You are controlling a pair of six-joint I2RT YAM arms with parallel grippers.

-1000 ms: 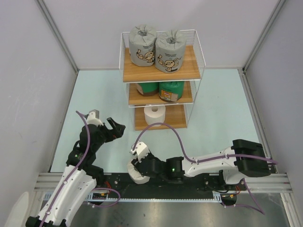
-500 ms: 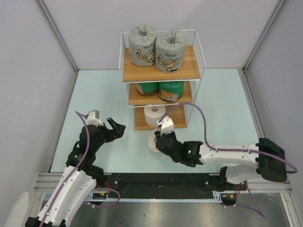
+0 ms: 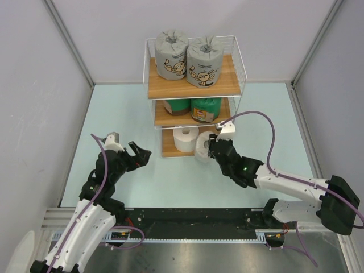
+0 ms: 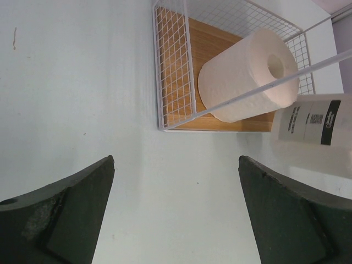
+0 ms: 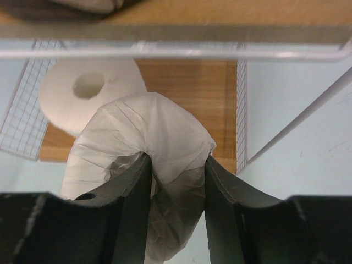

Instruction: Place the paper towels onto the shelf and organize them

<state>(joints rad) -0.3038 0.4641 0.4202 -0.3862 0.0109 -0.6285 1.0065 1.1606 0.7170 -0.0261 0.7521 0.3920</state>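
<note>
The shelf (image 3: 234,63) stands at the back with two grey printed paper towels (image 3: 171,54) on its top board and two dark green ones (image 3: 205,109) on the middle board. A plain white roll (image 3: 185,139) lies on the bottom board. My right gripper (image 3: 210,149) is shut on a second white wrapped roll (image 3: 202,147) at the front of the bottom tier, beside the first. In the right wrist view the fingers (image 5: 137,187) pinch the crumpled wrap of this roll (image 5: 159,137). My left gripper (image 3: 138,153) hangs open over the floor, left of the shelf.
The shelf's thin white wire frame (image 5: 165,50) crosses just above the held roll. Bare bottom board (image 5: 192,91) shows to the right of the lying roll (image 5: 91,91). White wire mesh (image 4: 173,71) closes the shelf's sides. Grey walls stand on both sides of the pale floor.
My right arm has carried the white roll from near the arm bases forward to the shelf's bottom tier. The left arm has not moved.
</note>
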